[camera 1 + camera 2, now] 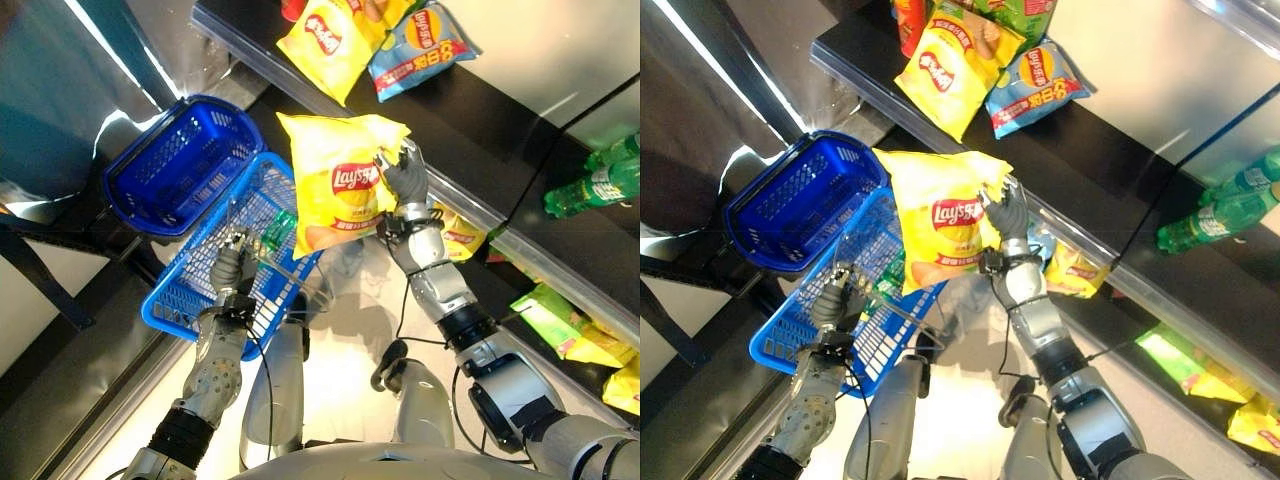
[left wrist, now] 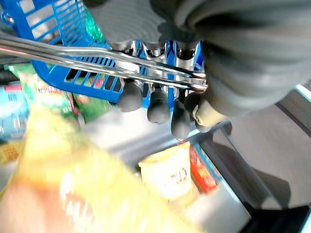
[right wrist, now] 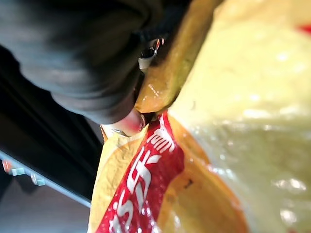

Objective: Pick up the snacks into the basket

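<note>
Dark store shelves (image 1: 470, 170) run behind the robot's two raised arms. Nearest, the left arm reaches up and forward with its left hand (image 1: 230, 268) curled around the metal handle (image 2: 97, 60) of a blue basket (image 1: 190, 300); in the left wrist view the dark fingertips (image 2: 158, 104) hook over the thin wire bars, so the basket hangs from that hand. Something green (image 1: 280, 230) lies inside the basket just past the hand. A second, darker blue basket (image 1: 180, 165) sits beyond the first, its rim touching or just beside it.

To the right, the right arm stretches up with the wrist bent, and the right hand (image 1: 403, 178) pinches the right edge of a large yellow chip bag (image 1: 335, 180). That bag hangs down from the hand, held in the air above the far rim of the held basket, between the two hands. Right of the right wrist, a yellow packet (image 1: 460, 238) rests on the lower shelf. Farther off, another yellow bag (image 1: 320, 40) and a blue bag (image 1: 420, 45) lie on the upper shelf, and green bottles (image 1: 595, 180) lie on the shelf to the right.
</note>
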{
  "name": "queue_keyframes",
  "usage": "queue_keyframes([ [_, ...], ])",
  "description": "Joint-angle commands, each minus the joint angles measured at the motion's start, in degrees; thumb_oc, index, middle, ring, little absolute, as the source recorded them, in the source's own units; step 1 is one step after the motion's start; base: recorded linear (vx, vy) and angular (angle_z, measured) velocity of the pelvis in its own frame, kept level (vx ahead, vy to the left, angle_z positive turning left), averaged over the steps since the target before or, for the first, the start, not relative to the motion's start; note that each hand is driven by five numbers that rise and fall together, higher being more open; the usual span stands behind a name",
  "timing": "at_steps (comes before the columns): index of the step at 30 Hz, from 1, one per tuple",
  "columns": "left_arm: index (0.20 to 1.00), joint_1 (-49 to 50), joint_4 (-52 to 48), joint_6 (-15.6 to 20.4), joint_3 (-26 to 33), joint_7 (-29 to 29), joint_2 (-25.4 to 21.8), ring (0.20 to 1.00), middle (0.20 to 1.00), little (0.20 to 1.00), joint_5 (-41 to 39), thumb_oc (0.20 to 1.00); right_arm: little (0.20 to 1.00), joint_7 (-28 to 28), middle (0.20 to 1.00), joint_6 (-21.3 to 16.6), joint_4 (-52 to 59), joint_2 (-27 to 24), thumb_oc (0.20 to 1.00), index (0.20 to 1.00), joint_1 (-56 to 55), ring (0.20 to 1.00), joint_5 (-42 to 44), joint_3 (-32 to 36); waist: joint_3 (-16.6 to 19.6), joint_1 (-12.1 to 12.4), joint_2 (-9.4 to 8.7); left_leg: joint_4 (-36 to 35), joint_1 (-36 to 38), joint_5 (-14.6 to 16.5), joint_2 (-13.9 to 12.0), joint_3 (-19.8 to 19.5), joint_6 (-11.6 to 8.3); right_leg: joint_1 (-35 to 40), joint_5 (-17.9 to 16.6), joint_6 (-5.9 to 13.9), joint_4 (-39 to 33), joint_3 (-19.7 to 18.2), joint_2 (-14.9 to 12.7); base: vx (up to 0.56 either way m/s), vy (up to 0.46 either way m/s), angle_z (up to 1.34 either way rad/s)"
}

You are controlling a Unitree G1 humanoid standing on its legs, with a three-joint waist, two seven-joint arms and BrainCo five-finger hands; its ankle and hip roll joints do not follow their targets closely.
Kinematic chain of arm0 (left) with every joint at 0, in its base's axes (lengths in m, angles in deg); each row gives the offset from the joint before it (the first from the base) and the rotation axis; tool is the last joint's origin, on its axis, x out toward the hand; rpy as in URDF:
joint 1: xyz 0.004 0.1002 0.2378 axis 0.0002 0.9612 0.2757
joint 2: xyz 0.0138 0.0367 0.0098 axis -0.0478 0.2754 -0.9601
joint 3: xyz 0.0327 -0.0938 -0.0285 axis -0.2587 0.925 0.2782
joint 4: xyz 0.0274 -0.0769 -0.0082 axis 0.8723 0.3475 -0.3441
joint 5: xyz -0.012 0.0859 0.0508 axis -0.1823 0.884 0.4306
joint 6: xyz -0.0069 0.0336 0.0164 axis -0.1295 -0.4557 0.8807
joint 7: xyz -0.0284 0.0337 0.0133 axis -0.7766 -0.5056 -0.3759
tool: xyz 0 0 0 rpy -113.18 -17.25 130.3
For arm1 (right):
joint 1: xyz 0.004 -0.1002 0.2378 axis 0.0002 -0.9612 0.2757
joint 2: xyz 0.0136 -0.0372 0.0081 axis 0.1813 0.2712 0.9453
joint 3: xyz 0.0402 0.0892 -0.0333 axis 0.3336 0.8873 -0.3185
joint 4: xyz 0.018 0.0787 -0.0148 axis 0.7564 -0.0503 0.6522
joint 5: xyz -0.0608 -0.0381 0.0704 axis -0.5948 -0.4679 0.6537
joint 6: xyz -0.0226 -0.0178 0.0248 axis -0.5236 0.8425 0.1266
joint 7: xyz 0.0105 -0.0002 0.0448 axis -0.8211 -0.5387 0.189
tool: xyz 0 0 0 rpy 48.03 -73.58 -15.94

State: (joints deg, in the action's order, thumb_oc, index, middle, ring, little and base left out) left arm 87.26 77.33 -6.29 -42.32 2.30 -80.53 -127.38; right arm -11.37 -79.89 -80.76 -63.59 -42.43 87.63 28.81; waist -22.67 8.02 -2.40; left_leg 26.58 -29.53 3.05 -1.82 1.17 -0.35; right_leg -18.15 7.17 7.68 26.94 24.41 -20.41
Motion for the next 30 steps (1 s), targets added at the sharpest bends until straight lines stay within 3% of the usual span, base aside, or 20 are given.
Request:
queue_keyframes([
  [1, 0.2, -3.8, -19.1, 3.46, -1.8, -8.4, 1.63, 0.2, 0.2, 0.2, -1.16, 0.2, 0.2, -1.92, 0.2, -1.94, 0.91, -1.24, 0.2, 0.2, 6.24, 0.2, -5.58, -0.96, 0.64, 1.49, 2.77, -1.42, 2.72, 1.89, 1.3, -1.11, 1.73, -0.22, -4.61, 0.63, 2.82, 0.94, 0.04, -0.01, -0.021, 0.09],
  [2, 0.2, -3.72, -20.51, 3.57, -2.35, -8.9, 0.99, 0.2, 0.2, 0.2, -2.11, 0.2, 0.2, -2.58, 0.2, -1.78, -1.16, -1.1, 0.2, 0.2, 7.68, 0.2, -6.64, -1.39, 0.36, 2.05, 3.23, -1.4, 2.44, 1.71, 1.42, -1.35, 1.68, -0.32, -4.52, 0.64, 3.01, 1.3, -0.06, 0.06, -0.045, 0.1],
  [3, 0.2, -3.79, -21.02, 3.76, -2.56, -9.06, 0.9, 0.2, 0.2, 0.2, -2.52, 0.2, 0.2, -2.83, 0.2, -1.78, -2.78, -0.81, 0.2, 0.2, 8.33, 0.2, -6.69, -1.51, 0.28, 2.44, 3.38, -0.66, 2.86, 3.4, 1.45, -1.63, 1.26, -0.11, -3.22, 1.45, 3.99, 0.72, -0.1, 0.0, -0.018, 0.1],
  [4, 0.2, -3.91, -21.06, 3.76, -2.58, -9.08, 0.88, 0.2, 0.2, 0.2, -2.53, 0.2, 0.2, -2.84, 0.2, -1.84, -2.85, -0.86, 0.2, 0.2, 8.48, 0.2, -6.7, -1.44, 0.29, 2.4, 3.44, -1.35, 2.33, 1.71, 1.51, -1.41, 1.66, -0.41, -4.42, 0.64, 3.2, 1.42, -0.15, 0.06, -0.03, 0.16],
  [5, 0.2, -3.83, -21.24, 3.9, -2.66, -9.32, 0.8, 0.2, 0.2, 0.2, -2.96, 0.2, 0.2, -3.22, 0.2, -1.57, -4.66, -0.41, 0.2, 0.2, 9.57, 0.2, -7.29, -1.81, 0.18, 2.86, 3.65, -0.69, 2.7, 3.37, 1.57, -1.76, 1.3, -0.23, -3.14, 1.5, 4.24, 0.9, -0.14, -0.07, 0.012, 0.22],
  [6, 0.2, -4.04, -21.37, 4.11, -2.96, -9.29, 0.78, 0.2, 0.2, 0.2, -3.24, 0.2, 0.2, -3.53, 0.2, -1.22, -6.12, -0.28, 0.2, 0.2, 10.66, 0.2, -7.58, -2.0, 0.13, 3.19, 3.98, -1.42, 2.05, 1.58, 1.68, -1.59, 1.68, -0.69, -4.32, 0.69, 3.65, 1.68, -0.22, 0.06, -0.038, 0.21],
  [7, 0.2, -4.26, -21.29, 4.42, -3.59, -9.26, 1.04, 0.2, 0.2, 0.2, -4.22, 0.2, 0.2, -4.43, 0.2, -0.75, -10.39, 0.86, 0.2, 0.2, 12.59, 0.2, -8.12, -2.29, -0.07, 4.0, 4.25, -0.47, 2.29, 3.3, 1.76, -1.96, 1.31, -0.51, -3.01, 1.57, 4.83, 1.09, -0.32, 0.0, -0.014, 0.15],
  [16, 0.2, -7.06, -21.67, 4.08, -7.56, -9.45, 0.84, 0.2, 0.2, 0.2, -5.98, 0.2, 0.2, -5.61, 0.2, 1.9, -33.07, 6.37, 0.2, 0.2, 18.78, 0.2, -8.25, -2.28, -0.44, 7.26, 6.46, -0.48, 1.15, 2.88, 2.78, -3.54, 1.25, -0.59, -2.72, 1.97, 5.44, 2.73, -0.63, 0.01, -0.021, 0.1],
  [30, 0.2, -12.69, -23.34, 3.54, -12.07, -10.12, 1.9, 0.2, 0.2, 0.2, -7.17, 0.2, 0.2, -2.38, 0.2, 5.0, -44.14, 11.2, 0.2, 0.2, 19.29, 0.2, -7.95, -3.79, -0.04, 10.62, 8.6, -0.96, -0.1, 2.44, 4.27, -5.78, 1.44, -0.62, -2.16, 2.48, 5.8, 4.84, -1.23, 0.02, -0.008, 0.13],
])
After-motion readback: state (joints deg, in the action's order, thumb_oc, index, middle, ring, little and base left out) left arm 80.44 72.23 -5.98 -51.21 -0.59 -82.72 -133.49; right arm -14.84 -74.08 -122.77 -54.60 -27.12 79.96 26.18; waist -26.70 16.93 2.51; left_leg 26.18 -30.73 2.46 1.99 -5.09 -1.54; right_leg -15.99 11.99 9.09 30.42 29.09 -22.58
